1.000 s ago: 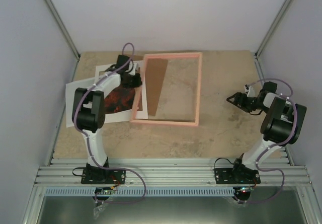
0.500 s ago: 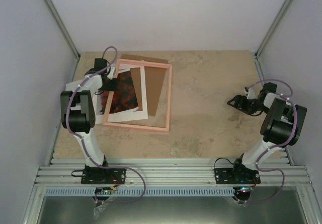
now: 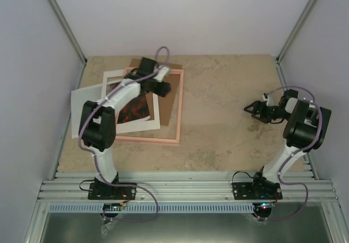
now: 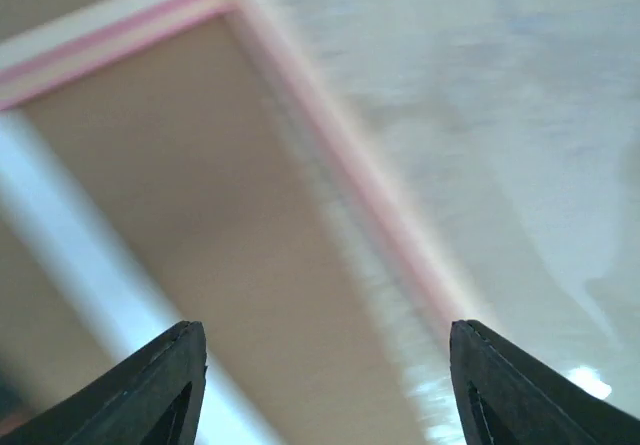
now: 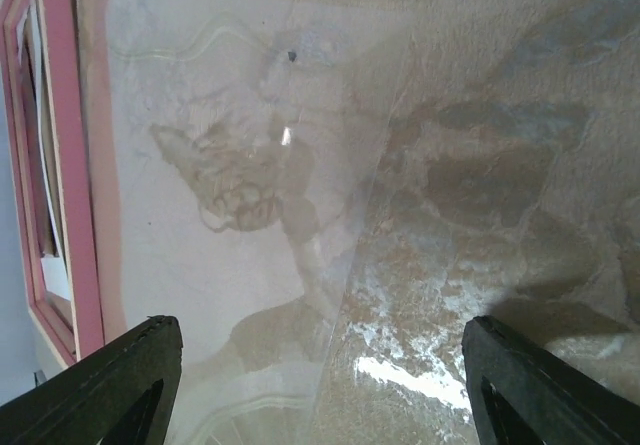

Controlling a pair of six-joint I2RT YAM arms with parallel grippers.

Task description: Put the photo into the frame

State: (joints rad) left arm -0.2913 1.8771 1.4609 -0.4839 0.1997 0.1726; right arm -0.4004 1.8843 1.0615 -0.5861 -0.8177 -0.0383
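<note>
The pink frame (image 3: 148,140) lies flat on the left half of the table, around the photo (image 3: 134,110) of red-orange foliage. The photo rests under the white mat (image 3: 137,126). A brown backing board (image 3: 170,104) lies inside the frame's right side. My left gripper (image 3: 163,87) hovers over the frame's upper right part, open and holding nothing. The blurred left wrist view has the left gripper (image 4: 325,330) over the brown board (image 4: 200,215) and a frame (image 4: 380,205) corner. My right gripper (image 3: 250,108) is open at the far right, apart from the frame.
In the right wrist view the right gripper (image 5: 320,325) is open above a clear sheet (image 5: 220,165) lying on the table, with the frame (image 5: 82,215) at its left edge. A loose white sheet (image 3: 82,112) sticks out left of the frame.
The frame slid left from mid-table until it lay around the photo and mat. My left gripper then opened, let go and swung right over the frame's upper right. The right arm barely moved.
</note>
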